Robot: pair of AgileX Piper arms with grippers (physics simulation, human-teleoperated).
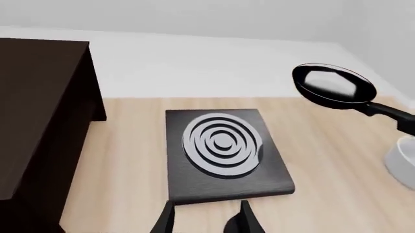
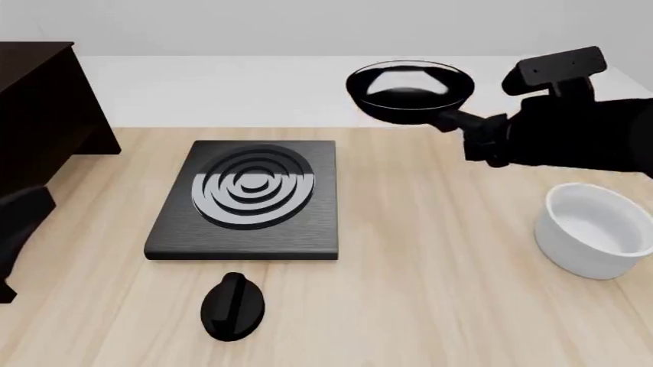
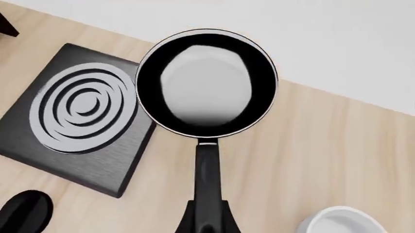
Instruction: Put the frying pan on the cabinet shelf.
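The frying pan is a small black pan with a pale glossy inside. It hangs level in the air behind and to the right of the black square plate. My right gripper is shut on its long handle, and the handle's end is hidden between the fingers. The pan also shows in the left wrist view. The dark brown cabinet stands at the far left, well apart from the pan. My left gripper is open and empty, held up at the front left, in front of the cabinet.
A flat black square plate with silver rings lies mid-table, with a black knob in front of it. A white bowl stands at the right, below the right arm. A dark shape at the left edge looks like the left arm.
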